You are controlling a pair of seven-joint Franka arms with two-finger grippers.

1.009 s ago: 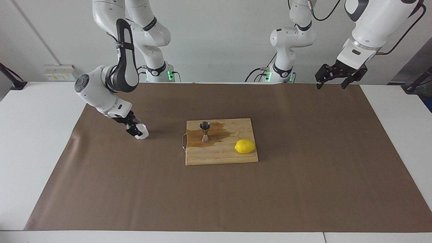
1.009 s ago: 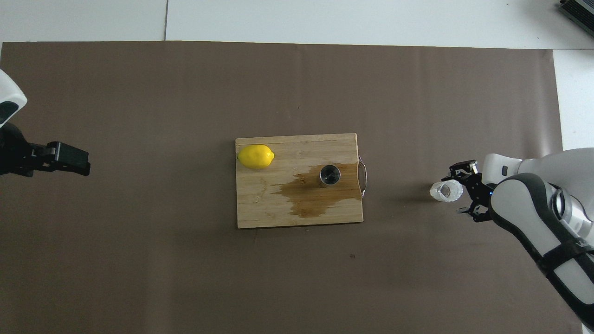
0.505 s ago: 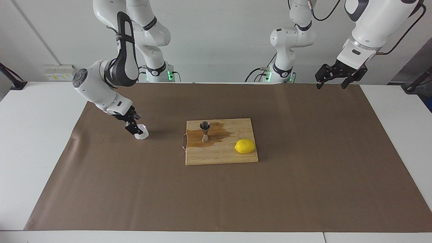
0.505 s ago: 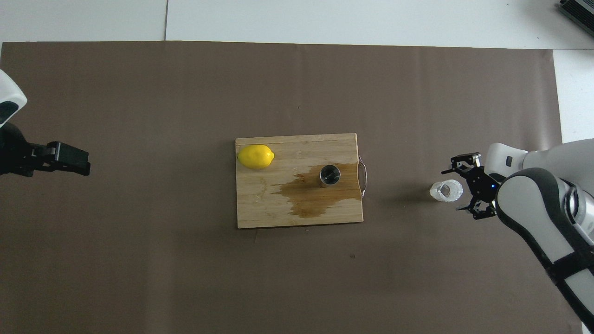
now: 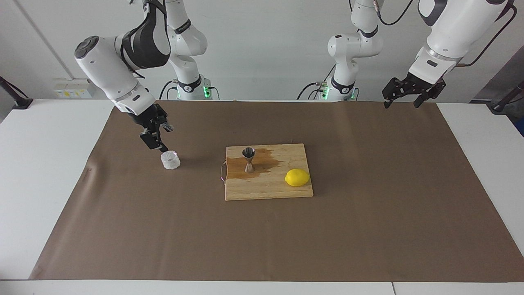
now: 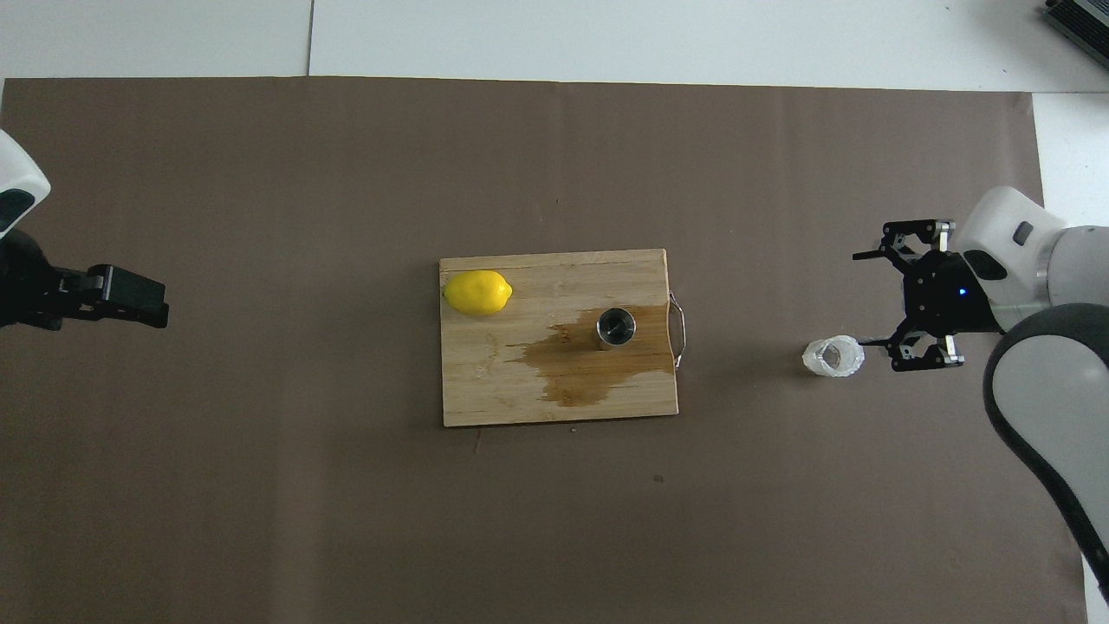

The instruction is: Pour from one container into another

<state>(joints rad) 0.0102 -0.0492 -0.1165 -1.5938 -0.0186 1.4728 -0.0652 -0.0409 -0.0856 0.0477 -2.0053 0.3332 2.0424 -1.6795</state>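
While textured glass cup (image 5: 170, 160) stands upright on worktop beside cutting board (image 5: 268, 190), right tool (image 5: 159, 137) hovers high near cup, open, empty; left tool (image 5: 402, 100) waits open; jigger (image 5: 248, 159) upright on board.

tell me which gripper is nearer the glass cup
Right. The right gripper hangs open well above the glass cup and a little to its side; the left gripper waits over the table's other end.
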